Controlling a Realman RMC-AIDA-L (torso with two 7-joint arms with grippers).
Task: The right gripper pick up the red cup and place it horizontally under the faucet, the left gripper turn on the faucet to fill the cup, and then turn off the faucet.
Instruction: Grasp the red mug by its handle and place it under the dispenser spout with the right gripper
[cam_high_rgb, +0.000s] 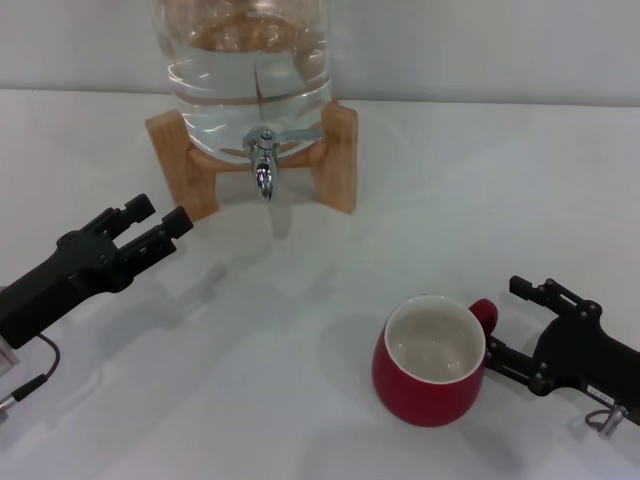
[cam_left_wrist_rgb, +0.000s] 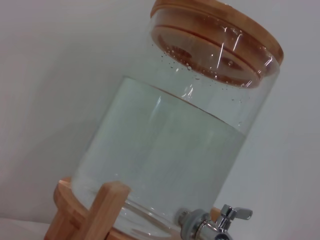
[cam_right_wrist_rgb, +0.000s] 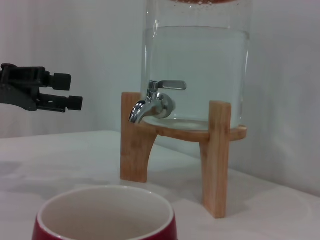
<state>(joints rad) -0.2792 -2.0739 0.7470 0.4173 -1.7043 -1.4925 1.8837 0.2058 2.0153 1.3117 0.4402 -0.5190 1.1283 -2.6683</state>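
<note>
The red cup (cam_high_rgb: 428, 385) stands upright on the white table at the front right, off-white inside, its small handle pointing toward my right gripper (cam_high_rgb: 506, 320). That gripper is open, one finger on each side of the handle. The cup's rim (cam_right_wrist_rgb: 105, 215) fills the near edge of the right wrist view. The chrome faucet (cam_high_rgb: 263, 166) sits at the base of the clear water jar (cam_high_rgb: 250, 70), lever sideways, nothing running from the spout. My left gripper (cam_high_rgb: 165, 216) hovers open to the left of the faucet, apart from it. The faucet (cam_left_wrist_rgb: 220, 223) also shows in the left wrist view.
The jar rests on a wooden stand (cam_high_rgb: 338, 160) at the back of the table, and it is mostly full of water under a wooden lid (cam_left_wrist_rgb: 220, 40). In the right wrist view, the left gripper (cam_right_wrist_rgb: 74, 91) shows far off beside the faucet (cam_right_wrist_rgb: 154, 102).
</note>
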